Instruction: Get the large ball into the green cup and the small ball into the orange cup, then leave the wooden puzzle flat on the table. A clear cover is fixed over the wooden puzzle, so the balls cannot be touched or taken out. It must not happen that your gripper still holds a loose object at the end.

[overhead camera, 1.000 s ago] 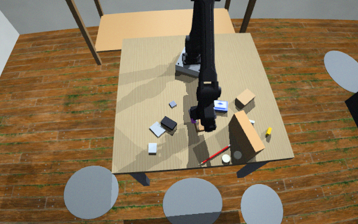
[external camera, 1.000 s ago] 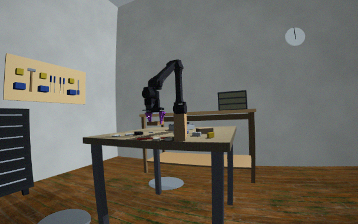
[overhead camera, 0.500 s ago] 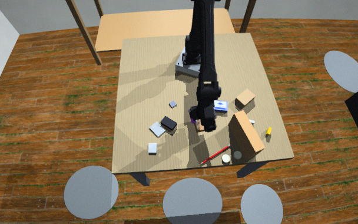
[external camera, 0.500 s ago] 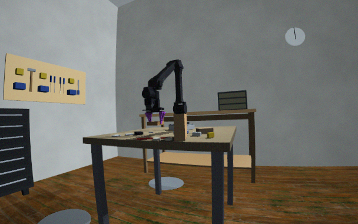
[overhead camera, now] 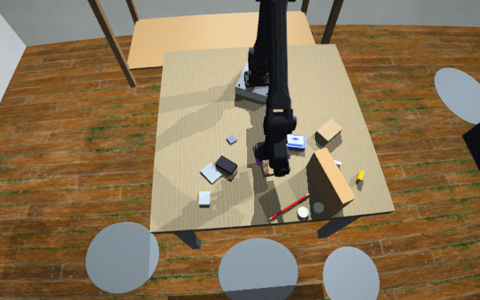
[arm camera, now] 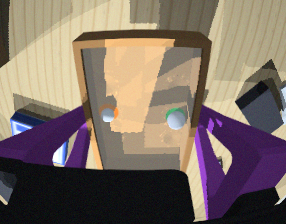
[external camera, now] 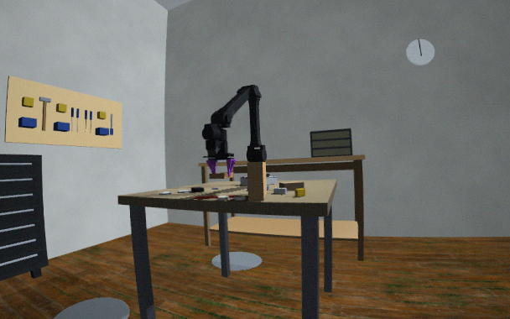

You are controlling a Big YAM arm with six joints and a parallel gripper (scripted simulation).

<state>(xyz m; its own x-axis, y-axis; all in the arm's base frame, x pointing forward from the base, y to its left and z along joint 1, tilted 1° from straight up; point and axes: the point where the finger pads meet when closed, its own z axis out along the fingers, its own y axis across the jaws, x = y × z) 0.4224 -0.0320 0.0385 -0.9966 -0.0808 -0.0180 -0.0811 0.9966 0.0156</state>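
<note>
The gripper (arm camera: 142, 156) is clamped on the wooden puzzle (arm camera: 142, 96), its purple fingers pressing the puzzle's two long sides; from the wrist the puzzle appears as a brown-framed tray under a clear cover, reaching away from the gripper over the table (arm camera: 47, 23); inside the puzzle a small ball (arm camera: 109, 115) sits at the orange cup (arm camera: 115, 112) by the left wall, and a larger ball (arm camera: 175, 120) sits at the green cup (arm camera: 180, 113) by the right wall, both at about the same height along the puzzle; in the exterior view the puzzle (external camera: 220, 175) hangs between the purple fingers (external camera: 211, 166) above the table (external camera: 308, 201), clear of its surface; from the top the arm hides most of the puzzle (overhead camera: 267, 170); right of the puzzle stands a tall tan box (overhead camera: 331, 179); a red pencil (overhead camera: 290, 207) lies in front of the puzzle, toward the table's near edge; a black block (overhead camera: 226, 164) lies left of the puzzle.
</note>
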